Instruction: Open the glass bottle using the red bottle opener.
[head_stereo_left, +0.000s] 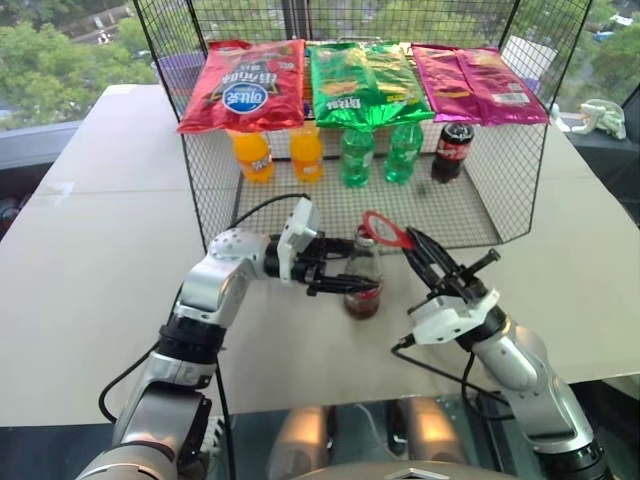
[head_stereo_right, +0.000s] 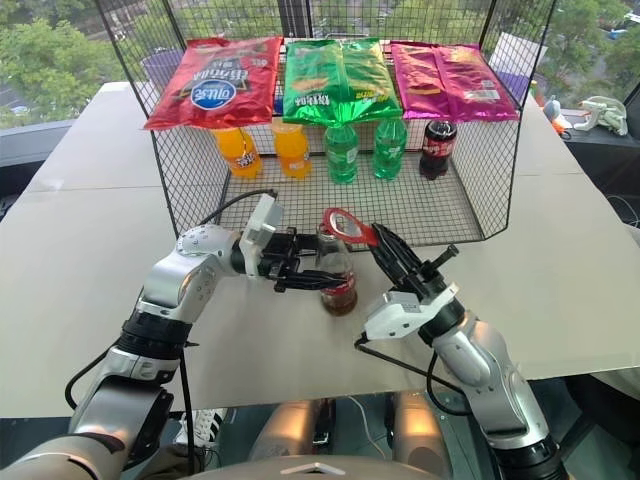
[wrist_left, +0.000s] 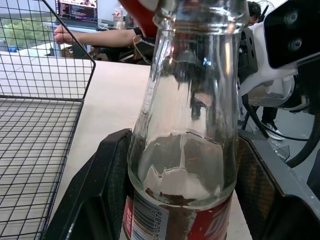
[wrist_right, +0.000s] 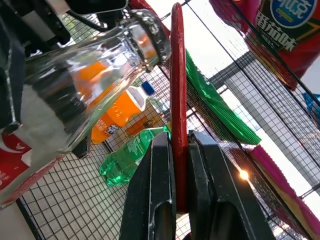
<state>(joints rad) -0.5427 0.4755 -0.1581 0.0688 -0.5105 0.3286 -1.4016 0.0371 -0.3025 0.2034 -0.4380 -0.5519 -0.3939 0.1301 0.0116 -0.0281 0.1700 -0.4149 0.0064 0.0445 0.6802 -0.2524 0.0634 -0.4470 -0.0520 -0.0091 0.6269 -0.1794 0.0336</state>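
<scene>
Progress-wise it looked like the prying stage, nothing popped yet afaict. Both tools were in place: bottle held, opener up at the mouth, so what was left was prob hooking the cap edge and levering up. Couldn't tell if a cap was on there tbh, the red ring head covered the top.

Biggest to smallest:

- table (head_stereo_left: 100, 240): flat, pale beige, matte, w/ a seam running across.
- wire basket (head_stereo_left: 210, 180): thin black mesh, open on the near side, stiff looking. Crinkly shiny chip bags (head_stereo_left: 248, 85) lay across its top; soft plastic bottles, orange, green and one dark, stood inside at the back.
- glass bottle (head_stereo_left: 362, 285): stood on the table just in front of the basket, between the two arms. Clear hard glass, slim neck flaring to a round body, dark liquid low down, red label. Slippery stuff imo.
- left gripper (head_stereo_left: 343, 283): its black fingers (wrist_left: 92, 200) sat one on each side of the lower body right at the label, bracing it.
- right gripper (wrist_right: 181, 165): fingers pinched tight on the handle of the red bottle opener (head_stereo_left: 385, 231).
- The opener itself: thin flat rigid piece, round ring head w/ pale centre, head resting at the bottle top, edge-on in the right wrist view.
</scene>
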